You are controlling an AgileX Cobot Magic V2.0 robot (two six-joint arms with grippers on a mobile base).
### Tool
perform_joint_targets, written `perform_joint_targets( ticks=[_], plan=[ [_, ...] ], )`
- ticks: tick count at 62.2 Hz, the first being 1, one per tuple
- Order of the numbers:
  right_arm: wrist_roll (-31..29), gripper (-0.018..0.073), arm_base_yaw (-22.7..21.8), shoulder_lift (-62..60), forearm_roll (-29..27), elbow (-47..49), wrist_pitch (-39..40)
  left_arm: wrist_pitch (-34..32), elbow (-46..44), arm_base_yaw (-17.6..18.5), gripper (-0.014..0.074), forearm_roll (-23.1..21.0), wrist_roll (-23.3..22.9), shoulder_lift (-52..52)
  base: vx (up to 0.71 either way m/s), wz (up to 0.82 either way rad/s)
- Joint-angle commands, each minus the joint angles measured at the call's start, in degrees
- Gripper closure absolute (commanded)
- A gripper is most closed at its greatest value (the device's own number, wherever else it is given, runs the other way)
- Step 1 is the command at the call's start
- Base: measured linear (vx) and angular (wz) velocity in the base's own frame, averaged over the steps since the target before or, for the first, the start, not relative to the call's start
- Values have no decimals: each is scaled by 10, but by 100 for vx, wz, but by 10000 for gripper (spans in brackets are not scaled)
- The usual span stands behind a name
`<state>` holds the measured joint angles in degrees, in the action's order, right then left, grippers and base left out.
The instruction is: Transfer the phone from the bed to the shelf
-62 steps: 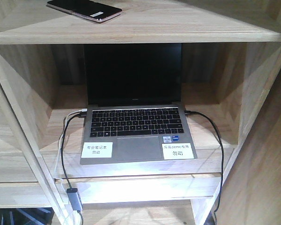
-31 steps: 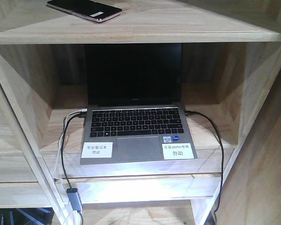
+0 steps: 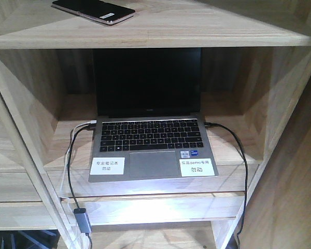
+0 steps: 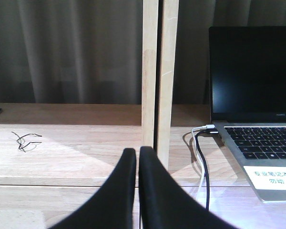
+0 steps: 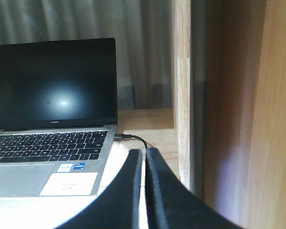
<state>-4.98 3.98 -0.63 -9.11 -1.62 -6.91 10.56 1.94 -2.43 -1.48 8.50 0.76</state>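
Note:
The phone (image 3: pixel 93 10), a glossy black slab with a pinkish edge, lies flat on the top board of the pale-wood shelf (image 3: pixel 197 31) at the upper left of the front view. No gripper touches it. My left gripper (image 4: pixel 137 153) is shut with nothing in it, facing a shelf upright (image 4: pixel 157 76) at the level of the laptop compartment. My right gripper (image 5: pixel 145 153) is also shut and empty, beside the laptop's right side. The bed is out of view.
An open grey laptop (image 3: pixel 150 140) with white labels fills the middle compartment, with cables (image 3: pixel 70 166) plugged in on both sides and a dongle hanging below. A loose twist of thin wire (image 4: pixel 24 141) lies on the left board. Wooden uprights (image 5: pixel 181 90) stand close to both grippers.

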Motion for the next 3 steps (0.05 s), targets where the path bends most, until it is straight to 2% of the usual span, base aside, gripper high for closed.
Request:
perform_joint_targets(
  ticks=[1, 3],
  plan=[
    [-1, 565, -3, -6, 7, -2, 47, -41, -12, 2, 595, -5, -3, 8, 0, 0],
    [-1, 565, -3, -6, 7, -2, 47, -41, -12, 2, 595, -5, -3, 8, 0, 0]
  ],
)
